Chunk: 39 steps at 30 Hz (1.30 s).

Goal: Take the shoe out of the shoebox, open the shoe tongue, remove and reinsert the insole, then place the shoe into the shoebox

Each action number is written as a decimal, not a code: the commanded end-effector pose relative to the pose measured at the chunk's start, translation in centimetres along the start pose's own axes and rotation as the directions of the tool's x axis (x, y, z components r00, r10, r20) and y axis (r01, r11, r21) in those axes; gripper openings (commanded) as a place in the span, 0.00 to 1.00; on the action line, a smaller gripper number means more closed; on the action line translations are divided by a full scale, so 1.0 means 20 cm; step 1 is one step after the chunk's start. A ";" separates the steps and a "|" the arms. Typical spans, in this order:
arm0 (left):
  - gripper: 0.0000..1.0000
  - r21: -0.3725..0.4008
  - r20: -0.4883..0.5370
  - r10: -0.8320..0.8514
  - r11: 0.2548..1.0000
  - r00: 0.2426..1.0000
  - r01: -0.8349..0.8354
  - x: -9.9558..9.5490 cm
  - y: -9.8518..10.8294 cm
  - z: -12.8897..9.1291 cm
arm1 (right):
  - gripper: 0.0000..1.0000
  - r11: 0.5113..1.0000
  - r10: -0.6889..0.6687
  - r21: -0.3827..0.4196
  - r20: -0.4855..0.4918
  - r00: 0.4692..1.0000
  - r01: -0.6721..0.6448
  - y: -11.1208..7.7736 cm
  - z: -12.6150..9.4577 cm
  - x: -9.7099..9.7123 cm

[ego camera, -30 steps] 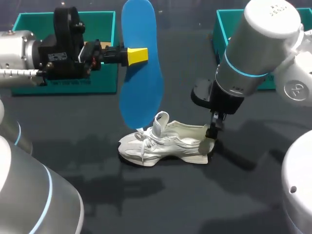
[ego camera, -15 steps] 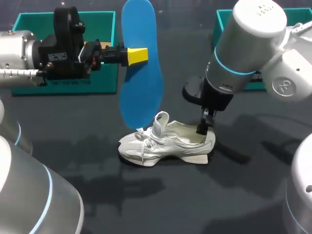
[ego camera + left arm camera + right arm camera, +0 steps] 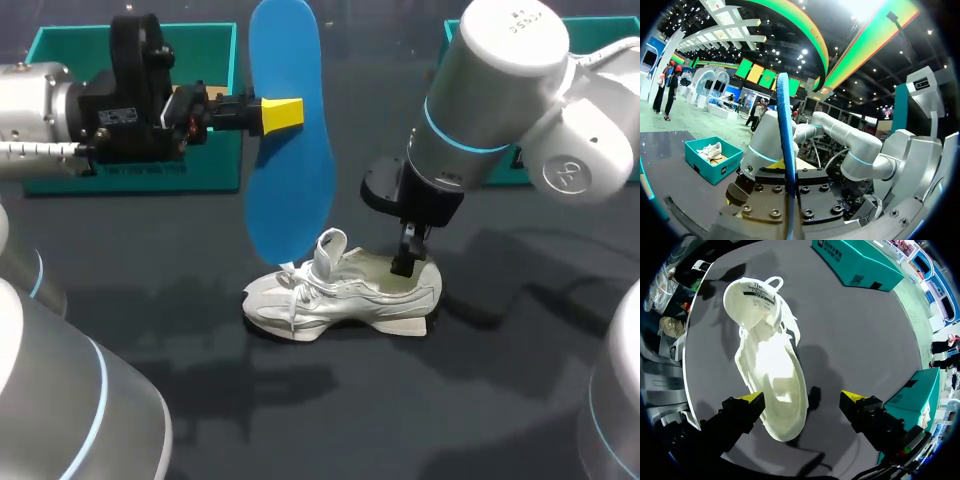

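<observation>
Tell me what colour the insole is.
The insole is bright blue; the head view shows it best.

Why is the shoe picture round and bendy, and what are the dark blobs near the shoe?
Right wrist view: a fisheye lens curves the table around the shoe, and the dark patch beside it is shadow. Head view: soft shadows lie on the table by the shoe. Left wrist view: strong glare above the insole.

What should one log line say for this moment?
left gripper: shut on insole, out of shoe | right gripper: open above shoe heel | shoe: on table, tongue up
</observation>
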<state>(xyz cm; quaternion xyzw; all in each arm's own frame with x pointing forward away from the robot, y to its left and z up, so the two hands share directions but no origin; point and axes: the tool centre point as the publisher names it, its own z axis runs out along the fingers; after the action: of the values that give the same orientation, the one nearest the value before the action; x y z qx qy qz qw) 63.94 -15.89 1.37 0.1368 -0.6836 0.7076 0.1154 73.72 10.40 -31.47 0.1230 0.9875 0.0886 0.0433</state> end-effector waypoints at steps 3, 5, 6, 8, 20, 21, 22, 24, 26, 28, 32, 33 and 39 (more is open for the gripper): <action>0.00 0.002 -0.001 0.000 1.000 1.000 0.000 0.00 0.00 0.01 | 1.00 1.000 -0.003 0.014 -0.020 1.000 0.004 0.09 0.09 -0.03; 0.00 0.002 -0.001 0.000 1.000 1.000 0.000 0.00 0.00 0.01 | 1.00 1.000 -0.007 0.009 -0.026 1.000 0.007 0.10 0.10 -0.03; 0.00 0.002 -0.001 0.000 1.000 1.000 0.000 0.00 0.00 0.01 | 1.00 1.000 -0.010 0.007 -0.030 0.999 0.011 0.11 0.11 -0.03; 0.00 0.002 -0.001 0.000 1.000 1.000 0.000 0.00 0.00 0.01 | 1.00 1.000 -0.019 0.008 -0.039 0.999 0.019 0.13 0.13 -0.03; 0.00 0.002 -0.001 0.000 1.000 1.000 0.000 0.00 0.00 0.01 | 1.00 0.999 -0.037 0.029 -0.108 0.993 0.040 0.17 0.26 -0.03; 0.00 0.002 -0.001 0.000 1.000 1.000 0.000 0.00 0.00 0.01 | 1.00 0.999 -0.036 0.032 -0.113 0.993 0.040 0.17 0.27 -0.03; 0.00 0.002 -0.001 0.000 1.000 1.000 0.000 0.00 0.00 0.01 | 1.00 0.999 -0.037 0.030 -0.118 0.992 0.041 0.17 0.27 -0.03; 0.00 0.002 -0.001 0.000 1.000 1.000 0.000 0.00 0.00 0.01 | 1.00 0.998 -0.037 0.036 -0.128 0.991 0.042 0.17 0.29 -0.03; 0.00 0.002 -0.001 0.000 1.000 1.000 0.000 0.00 0.00 0.01 | 1.00 0.998 -0.037 0.038 -0.140 0.989 0.043 0.18 0.31 -0.02; 0.00 0.002 -0.001 0.000 1.000 1.000 0.000 0.00 0.00 0.01 | 0.96 0.998 -0.035 0.043 -0.149 0.988 0.042 0.18 0.32 -0.02; 0.00 0.002 -0.001 0.000 1.000 1.000 0.000 0.00 0.00 0.01 | 0.71 0.998 -0.033 0.050 -0.166 0.986 0.042 0.17 0.35 -0.01; 0.00 0.002 -0.001 0.000 1.000 1.000 0.000 0.00 0.00 0.01 | 0.68 0.998 -0.032 0.052 -0.170 0.985 0.042 0.17 0.35 -0.01; 0.00 0.002 -0.001 0.000 1.000 1.000 0.000 0.00 0.00 0.01 | 0.36 0.997 -0.028 0.064 -0.185 0.982 0.041 0.17 0.36 0.00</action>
<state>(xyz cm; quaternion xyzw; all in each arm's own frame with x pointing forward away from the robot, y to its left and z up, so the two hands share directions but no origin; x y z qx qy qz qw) 63.94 -15.89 1.37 0.1369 -0.6836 0.7076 0.1154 75.13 14.54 -37.73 0.0988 0.9915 0.0685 -0.0496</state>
